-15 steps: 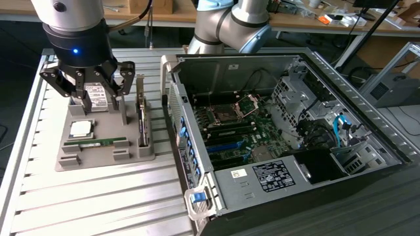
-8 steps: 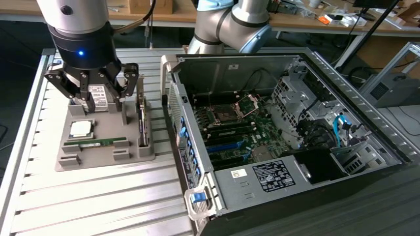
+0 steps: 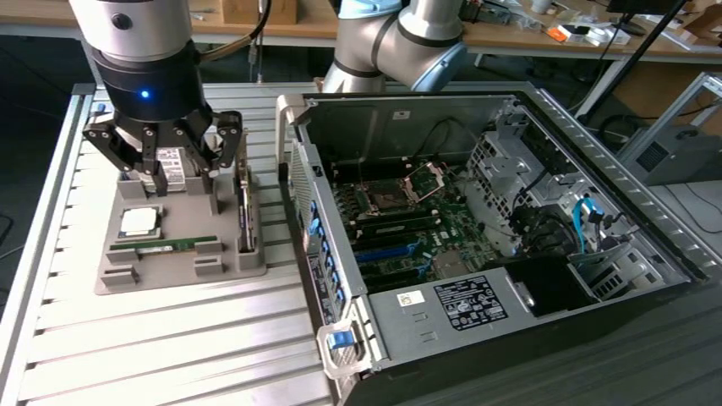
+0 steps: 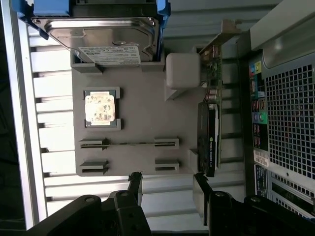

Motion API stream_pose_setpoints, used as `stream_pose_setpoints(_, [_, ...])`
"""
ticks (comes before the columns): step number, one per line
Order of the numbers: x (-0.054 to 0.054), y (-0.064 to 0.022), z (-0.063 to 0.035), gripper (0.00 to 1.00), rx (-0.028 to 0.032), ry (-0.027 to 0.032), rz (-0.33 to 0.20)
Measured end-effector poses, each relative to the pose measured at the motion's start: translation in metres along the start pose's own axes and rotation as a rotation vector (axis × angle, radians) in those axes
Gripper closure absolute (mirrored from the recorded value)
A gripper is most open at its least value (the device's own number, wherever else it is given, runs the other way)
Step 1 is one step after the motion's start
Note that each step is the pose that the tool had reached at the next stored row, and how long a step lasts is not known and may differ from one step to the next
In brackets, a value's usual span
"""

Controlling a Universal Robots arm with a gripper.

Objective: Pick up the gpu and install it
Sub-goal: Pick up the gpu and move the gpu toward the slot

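Note:
The gpu (image 3: 246,213) is a green card with a black cooler and a silver bracket. It stands on edge in a slot along the side of the grey parts holder (image 3: 181,262) nearest the computer case. In the wrist view the gpu (image 4: 209,133) lies off to one side of the fingers, its bracket at the far end. My gripper (image 3: 169,179) hangs over the holder's front part, high above the RAM stick, to the exterior view's left of the gpu. The gripper (image 4: 167,189) is open, with nothing between its fingers (image 4: 136,186).
The holder (image 4: 142,98) also carries a silver hard drive (image 4: 103,37), a CPU (image 4: 101,108) and a RAM stick (image 4: 130,144). The open computer case (image 3: 485,211) lies at the exterior view's right, motherboard exposed, its rear panel (image 4: 290,98) close beside the gpu. A slatted metal table (image 3: 169,355) lies underneath.

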State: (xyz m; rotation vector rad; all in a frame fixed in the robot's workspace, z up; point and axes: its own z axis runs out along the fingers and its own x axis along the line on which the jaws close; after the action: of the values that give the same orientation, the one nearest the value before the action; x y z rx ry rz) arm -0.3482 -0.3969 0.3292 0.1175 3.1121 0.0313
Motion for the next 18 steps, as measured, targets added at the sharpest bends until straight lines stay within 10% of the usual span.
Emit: stream_pose_setpoints(18, [-0.0045, 0.0002, 0.0071, 0.46, 0.0118, -0.0008, 0.0])
